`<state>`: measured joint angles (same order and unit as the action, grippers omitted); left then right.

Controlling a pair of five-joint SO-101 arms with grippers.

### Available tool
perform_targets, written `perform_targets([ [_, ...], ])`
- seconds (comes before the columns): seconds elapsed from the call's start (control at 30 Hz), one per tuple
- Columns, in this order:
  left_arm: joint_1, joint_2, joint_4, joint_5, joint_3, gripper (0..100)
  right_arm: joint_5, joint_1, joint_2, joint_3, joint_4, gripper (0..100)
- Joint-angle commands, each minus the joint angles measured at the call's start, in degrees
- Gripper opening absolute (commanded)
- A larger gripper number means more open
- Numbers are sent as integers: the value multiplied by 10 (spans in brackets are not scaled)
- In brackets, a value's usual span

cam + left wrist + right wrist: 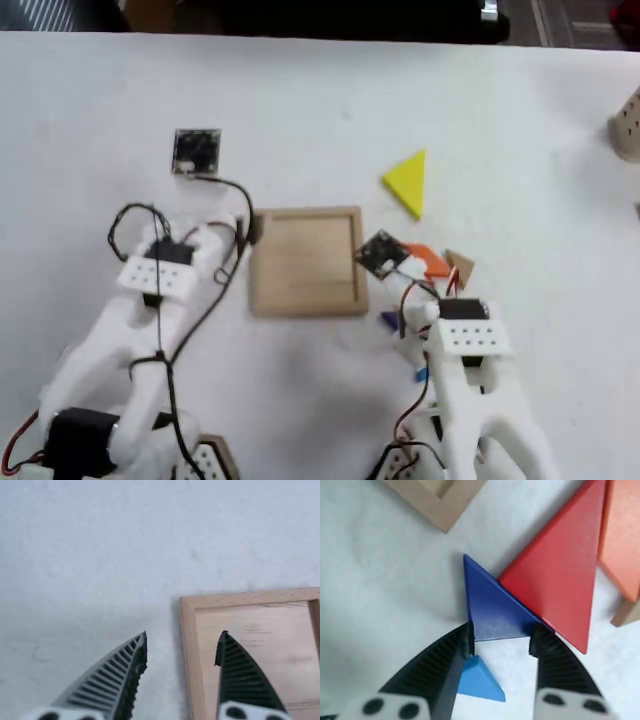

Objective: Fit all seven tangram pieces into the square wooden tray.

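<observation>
Six loose pieces lie on the counter, and the tray holds none of them. All are on its right-hand side. The yellow triangle sits apart from the others. The right pincer is spread, with its tips at the two ends of the dark blue triangle's short side. As far as I can judge it is not clamped. The left pincer is also spread and holds nothing, poised over the tray's left rim.

The dark blue triangle lies flat. One sharp corner points toward the tray's corner, and its longest side runs flush along one side of the red triangle.

Several slips look possible. Squeezing on corners rather than flat edges gives little purchase, so the piece could pivot and skid out. Because it touches the red triangle, closing or lifting may drag that piece and push it into the orange piece beside it. The small light blue triangle sits right beside one finger, partly tucked under it, and could be shoved or caught in the pinch. A tilted carry would also catch on the tray's raised rim.
</observation>
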<state>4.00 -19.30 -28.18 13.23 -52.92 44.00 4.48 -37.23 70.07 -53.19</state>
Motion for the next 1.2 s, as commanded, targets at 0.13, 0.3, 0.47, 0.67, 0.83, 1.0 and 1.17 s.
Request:
perform_targets([
  [0.13, -4, 0, 16, -4, 4, 230, -28, 3, 0, -12, 19, 183],
  [0.3, -6, 0, 15, -4, 4, 230, -28, 14, 0, -51, -9, 184],
  [0.47, -7, 0, 15, -4, 4, 230, 28, 17, 0, -84, -95, 223],
  [0.67, -6, 0, 15, -11, 4, 230, 114, 16, 0, -56, -104, 279],
  [0.83, -6, 0, 14, -11, 4, 230, 127, 16, 0, -44, -77, 276],
  [1.0, -7, 0, 14, -11, 4, 230, 128, 33, 51, -40, -46, 276],
  [1.17, -7, 0, 13, -11, 4, 230, 127, 24, 160, -108, -57, 276],
])
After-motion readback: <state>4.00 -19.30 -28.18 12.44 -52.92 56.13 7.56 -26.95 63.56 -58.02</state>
